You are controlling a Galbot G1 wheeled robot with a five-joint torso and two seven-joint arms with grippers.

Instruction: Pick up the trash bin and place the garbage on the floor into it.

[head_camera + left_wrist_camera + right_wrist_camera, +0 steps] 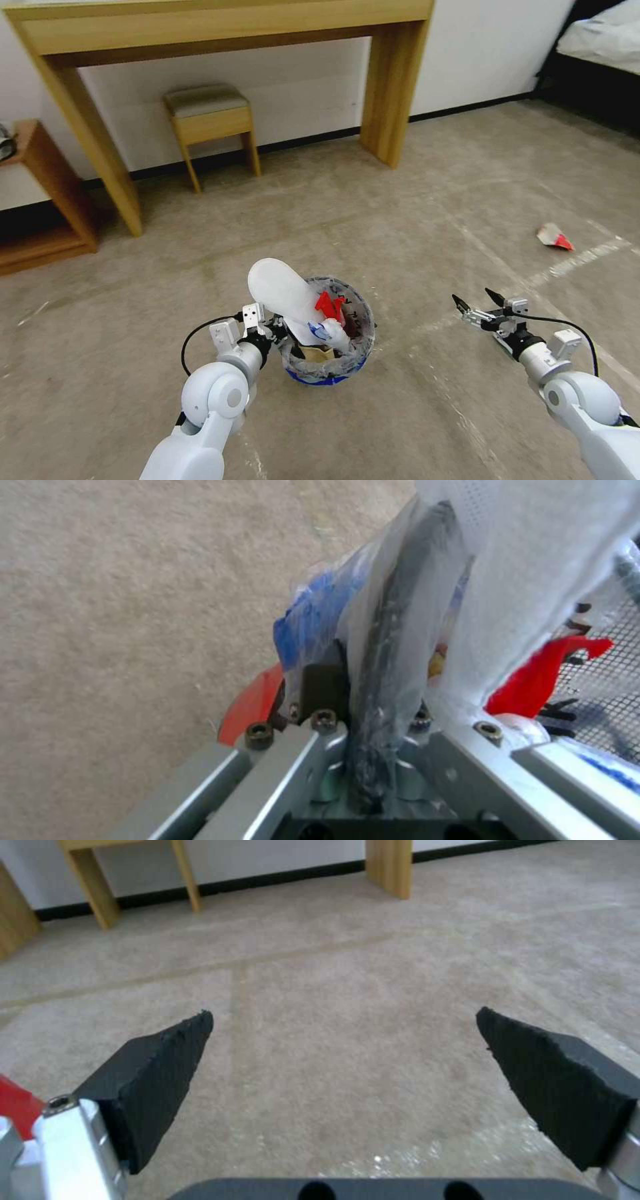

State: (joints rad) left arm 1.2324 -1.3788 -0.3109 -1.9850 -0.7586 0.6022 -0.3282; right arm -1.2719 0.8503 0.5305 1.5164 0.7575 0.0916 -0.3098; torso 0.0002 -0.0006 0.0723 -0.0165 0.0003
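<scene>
In the head view my left gripper is shut on the left rim of the trash bin, a small round bin with a blue band and a clear bag liner, held low over the carpet. Inside it, a white slipper sticks up beside a red wrapper, white-blue paper and brown paper. The left wrist view shows the left gripper clamped on the bag-covered rim, with the slipper alongside. My right gripper hangs open and holds nothing. One white-and-red piece of garbage lies on the floor, far right.
A wooden desk stands against the back wall with a small stool under it. A low wooden shelf is at the left and a bed at the far right. Carpet floor stretches between them.
</scene>
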